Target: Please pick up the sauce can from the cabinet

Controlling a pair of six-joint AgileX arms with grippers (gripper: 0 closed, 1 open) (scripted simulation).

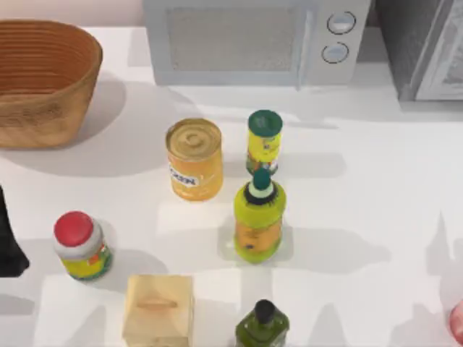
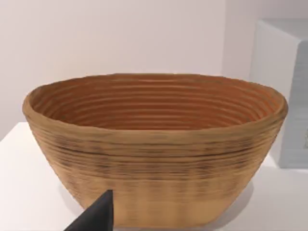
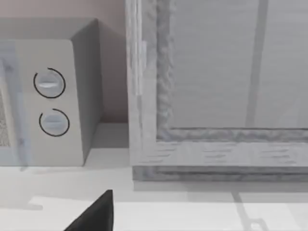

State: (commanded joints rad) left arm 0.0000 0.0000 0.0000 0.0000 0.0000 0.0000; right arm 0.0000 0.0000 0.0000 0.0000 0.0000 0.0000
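The cabinet (image 1: pixel 427 50) stood at the far right corner of the table (image 1: pixel 376 188), a large grey box cut off by the edge of the top view. In the right wrist view its front (image 3: pixel 216 96) faced the camera: a pale grey panel inside a white frame, upright on the tabletop. The sauce can (image 1: pixel 457 322) was not in view; another object lay at the table's near right edge, well apart from the cabinet. Only a curved reddish sliver showed, its label unreadable.

cabinet (image 1: pixel 423 50) cropped by edge, basket (image 1: pixel 43 79) cropped
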